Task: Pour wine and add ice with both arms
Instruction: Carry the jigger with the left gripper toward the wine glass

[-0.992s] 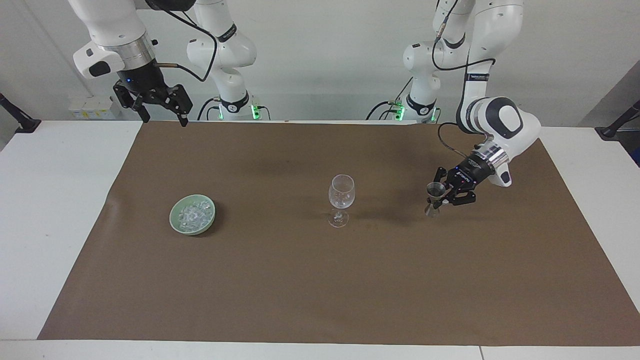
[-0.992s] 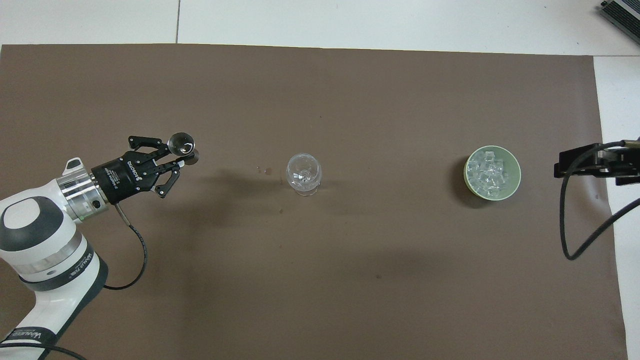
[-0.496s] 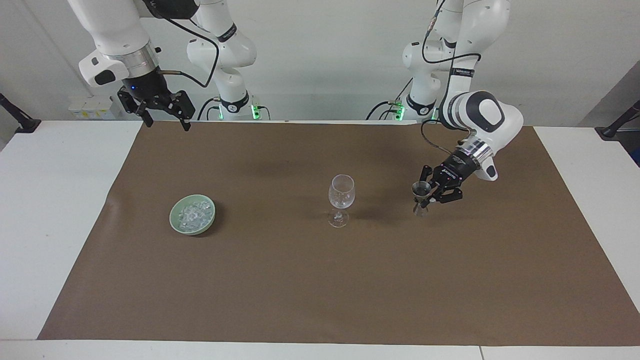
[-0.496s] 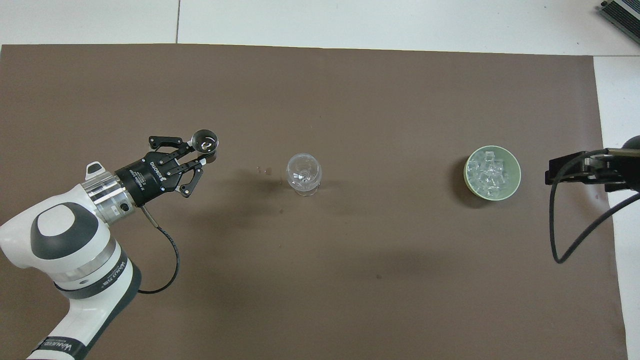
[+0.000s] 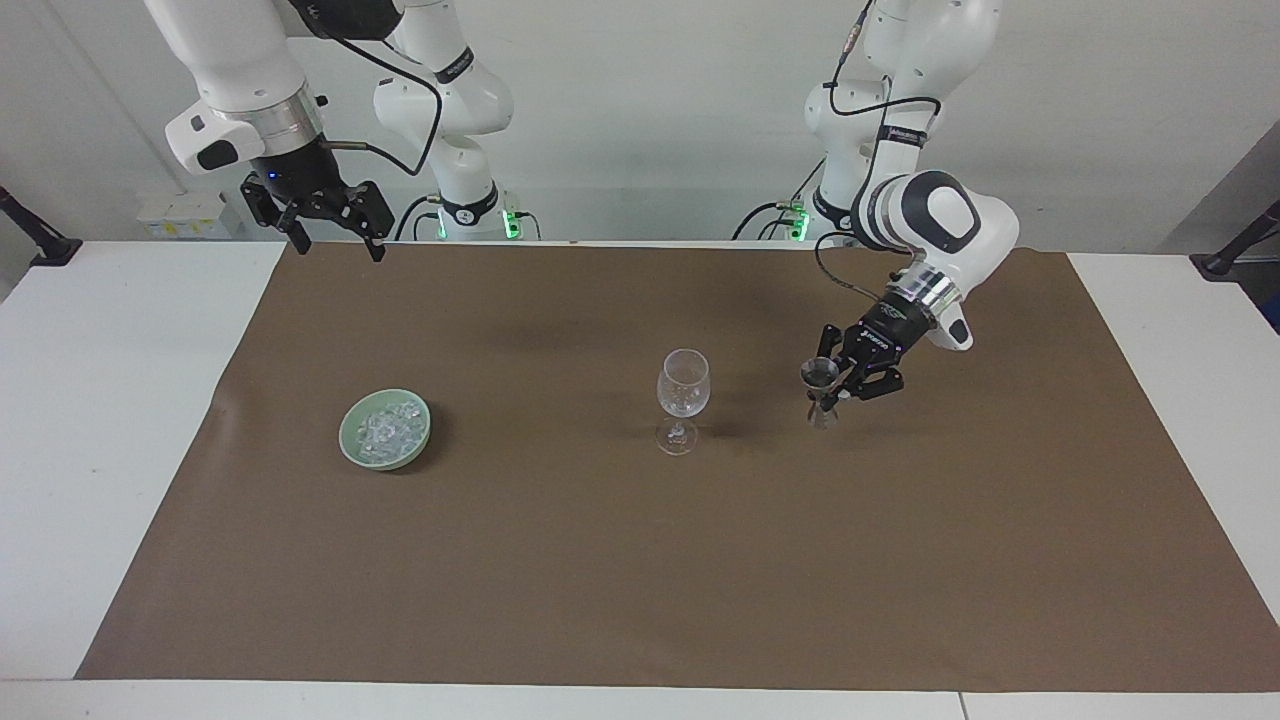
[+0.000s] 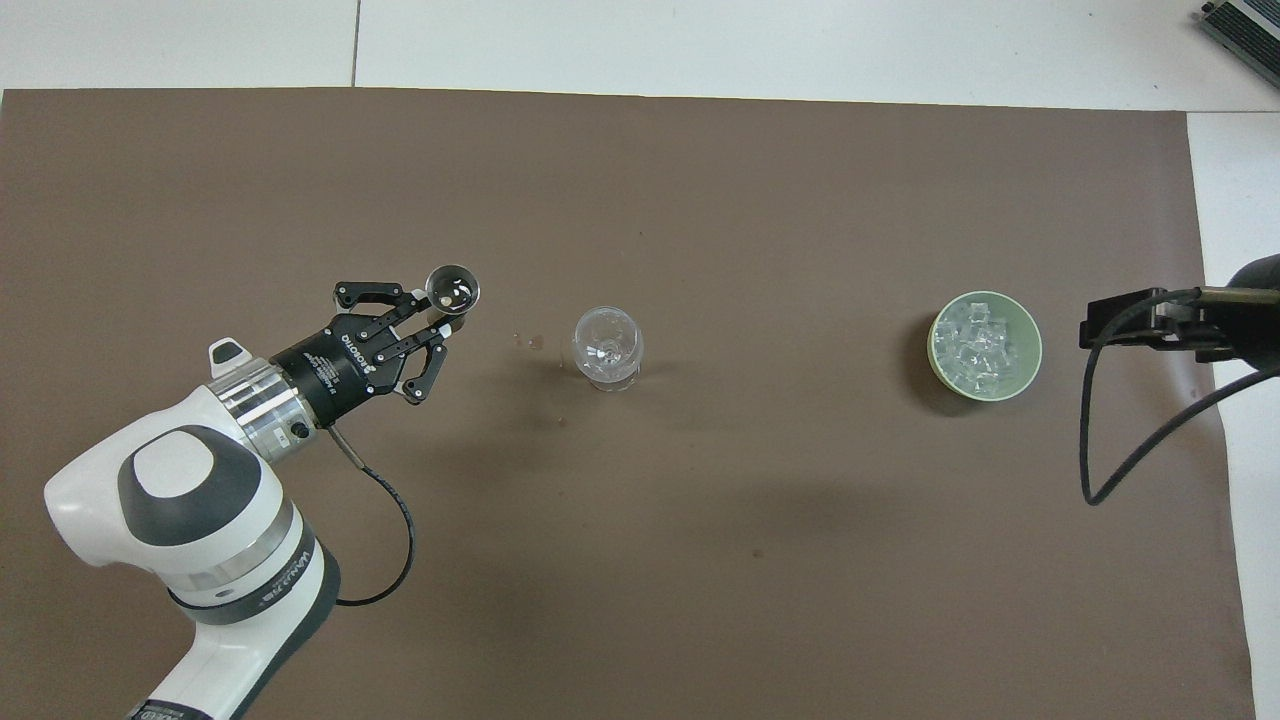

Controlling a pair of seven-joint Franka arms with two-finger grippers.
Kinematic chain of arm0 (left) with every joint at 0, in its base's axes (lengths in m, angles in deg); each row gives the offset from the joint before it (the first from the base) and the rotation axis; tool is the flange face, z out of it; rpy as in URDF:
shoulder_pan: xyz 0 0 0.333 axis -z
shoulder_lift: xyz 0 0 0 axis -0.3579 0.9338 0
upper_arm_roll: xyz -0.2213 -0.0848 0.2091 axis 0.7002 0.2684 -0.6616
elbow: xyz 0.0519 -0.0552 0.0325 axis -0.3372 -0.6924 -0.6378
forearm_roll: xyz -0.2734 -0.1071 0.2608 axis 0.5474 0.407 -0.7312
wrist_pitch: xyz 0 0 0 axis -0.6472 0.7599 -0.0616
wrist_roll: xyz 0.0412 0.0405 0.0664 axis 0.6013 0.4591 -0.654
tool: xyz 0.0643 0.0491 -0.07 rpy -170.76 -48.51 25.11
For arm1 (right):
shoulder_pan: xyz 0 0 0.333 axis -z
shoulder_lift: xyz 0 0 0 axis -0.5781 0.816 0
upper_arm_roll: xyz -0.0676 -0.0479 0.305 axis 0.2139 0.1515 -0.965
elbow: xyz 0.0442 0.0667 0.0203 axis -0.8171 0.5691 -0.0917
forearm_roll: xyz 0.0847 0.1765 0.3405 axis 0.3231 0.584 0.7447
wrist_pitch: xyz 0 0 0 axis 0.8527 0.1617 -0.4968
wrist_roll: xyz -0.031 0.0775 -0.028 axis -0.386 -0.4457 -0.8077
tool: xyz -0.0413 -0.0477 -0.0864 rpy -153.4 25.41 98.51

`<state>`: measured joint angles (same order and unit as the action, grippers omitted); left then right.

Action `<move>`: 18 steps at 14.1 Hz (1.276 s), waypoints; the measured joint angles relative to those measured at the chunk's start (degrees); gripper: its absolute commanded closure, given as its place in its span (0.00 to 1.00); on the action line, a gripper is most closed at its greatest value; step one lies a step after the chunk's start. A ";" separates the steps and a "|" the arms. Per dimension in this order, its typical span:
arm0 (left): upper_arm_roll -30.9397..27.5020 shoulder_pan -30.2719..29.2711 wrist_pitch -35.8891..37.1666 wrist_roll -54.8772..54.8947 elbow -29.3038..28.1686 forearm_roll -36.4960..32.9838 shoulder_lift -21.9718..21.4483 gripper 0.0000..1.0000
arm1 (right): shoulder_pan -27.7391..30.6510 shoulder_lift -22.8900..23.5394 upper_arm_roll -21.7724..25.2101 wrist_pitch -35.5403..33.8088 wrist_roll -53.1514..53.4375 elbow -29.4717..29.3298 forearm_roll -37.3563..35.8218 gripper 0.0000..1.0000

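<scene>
A brown mat [image 5: 640,560] covers most of the white table [image 5: 100,400], whose bare top shows at both ends and along the edge farthest from the robots. Two black clamp-like fixtures [image 5: 35,240] sit at the table's corners nearest the robots, one at each end, against a plain pale wall [image 5: 650,120].

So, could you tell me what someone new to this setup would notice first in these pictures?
Probably the left gripper, shut on a small metal jigger and carrying it above the brown mat beside the clear wine glass standing mid-table. Next, the pale green bowl heaped with ice toward the right arm's end. The right gripper waits open, high over the mat's right end.
</scene>
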<state>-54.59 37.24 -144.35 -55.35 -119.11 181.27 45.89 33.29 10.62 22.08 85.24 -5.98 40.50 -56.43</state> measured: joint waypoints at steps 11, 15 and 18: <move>0.08 8.37 -12.29 0.09 2.08 3.18 -0.07 1.00 | 0.00 0.02 -0.14 1.12 -1.68 1.68 0.00 0.00; 0.11 9.65 -14.20 0.18 3.78 3.22 1.20 1.00 | -0.01 0.32 -0.15 -2.98 -1.68 1.34 0.00 0.00; 0.12 10.18 -14.80 0.35 4.11 3.22 1.82 1.00 | 0.00 0.81 -0.13 -4.77 -1.68 1.06 0.00 0.00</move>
<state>-54.47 47.43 -159.15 -55.00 -115.00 184.49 47.70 33.29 11.43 21.95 80.46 -7.67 41.57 -56.43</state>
